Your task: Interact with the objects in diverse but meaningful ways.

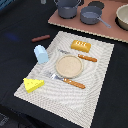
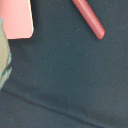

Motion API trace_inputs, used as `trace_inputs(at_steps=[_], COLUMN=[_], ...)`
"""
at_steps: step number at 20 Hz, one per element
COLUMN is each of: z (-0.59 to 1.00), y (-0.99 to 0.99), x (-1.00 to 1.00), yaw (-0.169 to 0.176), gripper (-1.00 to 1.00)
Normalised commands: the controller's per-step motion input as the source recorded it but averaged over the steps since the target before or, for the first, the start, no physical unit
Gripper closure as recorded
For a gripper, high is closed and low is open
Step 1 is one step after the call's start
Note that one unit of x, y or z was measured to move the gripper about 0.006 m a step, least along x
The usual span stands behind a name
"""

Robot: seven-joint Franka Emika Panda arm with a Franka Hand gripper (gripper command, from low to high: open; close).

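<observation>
A thin brown sausage (image 1: 41, 38) lies on the dark cloth, off the striped placemat (image 1: 95, 95). It also appears in the wrist view as a reddish-brown sausage (image 2: 89, 19). On the mat stand a light blue cup (image 1: 41, 53), an orange ridged bread block (image 1: 81, 46) and a yellow holed cheese wedge (image 1: 33, 84). A small dark grey pan (image 1: 91, 15) with a long handle sits on the pinkish board (image 1: 107, 31) at the back. A gripper finger shows at the left edge of the wrist view.
On the mat there are also a round tan plate (image 1: 68, 65), a knife (image 1: 87, 58) and a fork (image 1: 67, 80), both orange-handled. A grey pot (image 1: 67, 7) and a bowl (image 1: 123, 16) stand on the board. The wrist view shows the board's corner (image 2: 15, 17) and a pale gripper finger (image 2: 2, 55).
</observation>
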Motion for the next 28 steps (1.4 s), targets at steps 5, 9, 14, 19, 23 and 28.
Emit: trace_inputs(at_steps=[5, 9, 14, 19, 23, 28], z=[-0.63, -0.59, -0.49, -0.38, -0.3, -0.45], y=[-0.1, -0.14, -0.32, -0.23, -0.25, -0.19], x=[-0.28, -0.41, -0.56, -0.5, -0.28, -0.29], yaw=[0.016, 0.022, 0.08, 0.142, 0.137, 0.107], gripper=[-1.0, -1.0, -1.0, -1.0, -1.0, -1.0])
